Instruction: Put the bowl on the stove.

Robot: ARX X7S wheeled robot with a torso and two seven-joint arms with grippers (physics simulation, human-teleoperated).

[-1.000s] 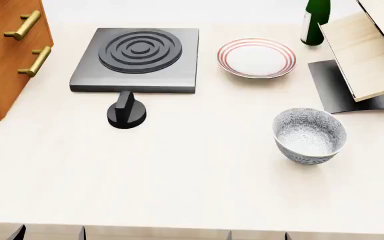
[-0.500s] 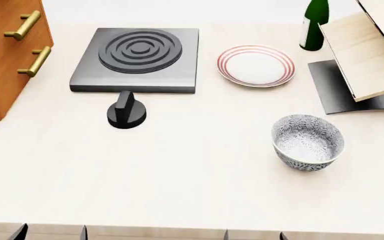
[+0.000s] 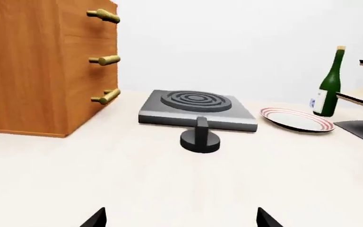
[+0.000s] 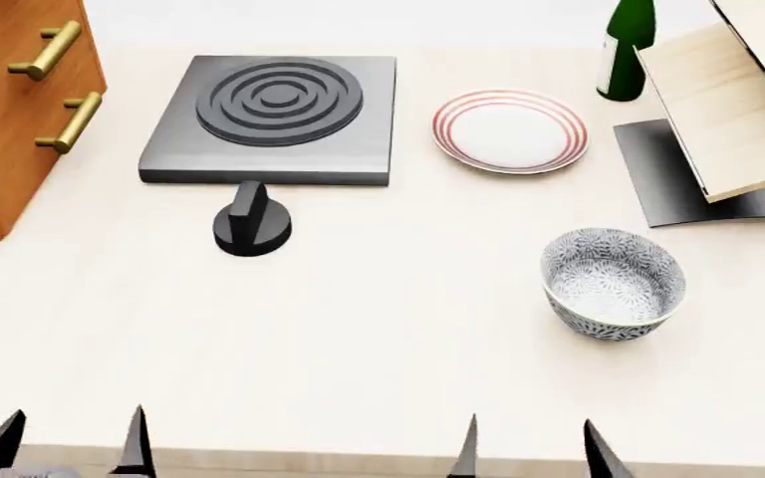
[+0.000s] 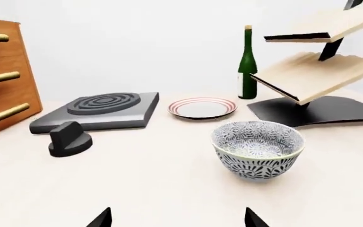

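Observation:
The bowl (image 4: 614, 283) (image 5: 258, 148), white with a grey-blue floral pattern, stands upright on the pale counter at the right. The stove (image 4: 274, 117) (image 3: 197, 109) (image 5: 99, 110), a dark grey slab with a ringed burner, lies at the far left-centre. My left gripper (image 4: 71, 443) (image 3: 180, 218) shows only its dark fingertips at the counter's front edge, wide apart and empty. My right gripper (image 4: 532, 448) (image 5: 177, 218) is likewise open and empty at the front edge, well short of the bowl.
A black round knob (image 4: 251, 221) sits in front of the stove. A white plate with red rings (image 4: 510, 130) lies right of the stove, a green bottle (image 4: 626, 45) behind it. A wooden drawer cabinet (image 4: 11, 110) stands at left, a tilted wooden shelf rack (image 4: 728, 110) at right.
Both grippers' fingertips have risen into the head view at the front edge. From 1.0 s ago the view stayed still, but the bowl and plate appear a little lower.

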